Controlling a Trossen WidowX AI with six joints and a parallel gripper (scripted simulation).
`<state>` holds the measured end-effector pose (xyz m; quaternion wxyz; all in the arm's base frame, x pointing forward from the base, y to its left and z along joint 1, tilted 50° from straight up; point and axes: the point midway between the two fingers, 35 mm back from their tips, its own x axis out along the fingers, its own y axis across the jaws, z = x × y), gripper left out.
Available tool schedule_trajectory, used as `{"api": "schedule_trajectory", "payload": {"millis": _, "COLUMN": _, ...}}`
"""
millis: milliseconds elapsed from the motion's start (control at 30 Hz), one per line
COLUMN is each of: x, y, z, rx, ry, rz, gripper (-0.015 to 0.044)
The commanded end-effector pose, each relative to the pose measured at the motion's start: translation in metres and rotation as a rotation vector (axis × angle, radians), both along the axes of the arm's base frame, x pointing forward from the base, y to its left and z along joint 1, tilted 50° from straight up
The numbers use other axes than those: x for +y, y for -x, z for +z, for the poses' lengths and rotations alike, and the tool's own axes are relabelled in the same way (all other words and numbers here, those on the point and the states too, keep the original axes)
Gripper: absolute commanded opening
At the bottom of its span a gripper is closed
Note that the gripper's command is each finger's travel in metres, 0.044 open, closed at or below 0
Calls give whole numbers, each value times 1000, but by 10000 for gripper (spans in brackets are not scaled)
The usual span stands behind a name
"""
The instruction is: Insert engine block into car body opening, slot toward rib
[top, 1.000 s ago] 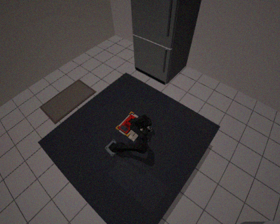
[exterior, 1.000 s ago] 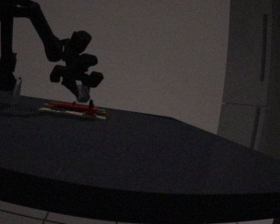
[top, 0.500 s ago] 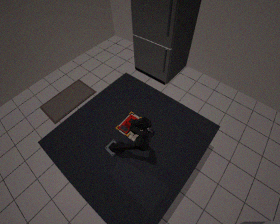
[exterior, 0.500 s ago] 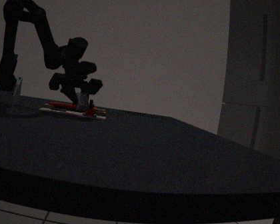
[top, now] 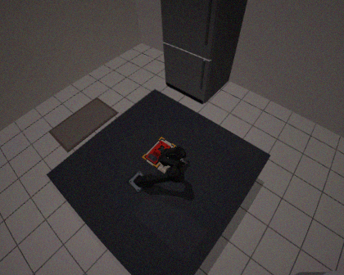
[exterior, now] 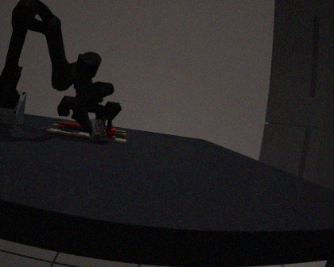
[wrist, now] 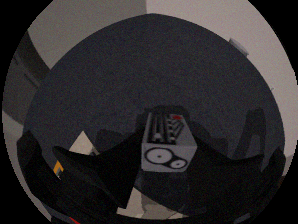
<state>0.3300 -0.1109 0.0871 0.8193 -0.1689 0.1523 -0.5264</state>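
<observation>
At the left of the exterior view my arm (exterior: 36, 48) bends down over the counter (exterior: 168, 179). Next comes the red car body (exterior: 72, 126), lying flat. My fingers (exterior: 98, 125) grip the block (wrist: 166, 145), held low at the body's right end, at its opening.

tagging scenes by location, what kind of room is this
Probably a kitchen: a tall fridge stands against the wall, the floor is pale tile, and a small mat lies beside the dark table.
</observation>
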Motion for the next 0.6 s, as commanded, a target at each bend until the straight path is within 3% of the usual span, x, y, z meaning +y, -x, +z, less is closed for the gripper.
{"api": "schedule_trajectory", "payload": {"millis": 0, "x": -6, "y": 3, "z": -7, "rx": 19, "ry": 4, "rz": -5, "gripper": 0}}
{"api": "schedule_trajectory", "payload": {"millis": 533, "x": -5, "y": 0, "z": -7, "rx": 19, "ry": 4, "rz": -5, "gripper": 0}}
{"api": "schedule_trajectory", "payload": {"millis": 567, "x": -1, "y": -2, "z": -6, "rx": 0, "ry": -2, "rz": 24, "gripper": 26}}
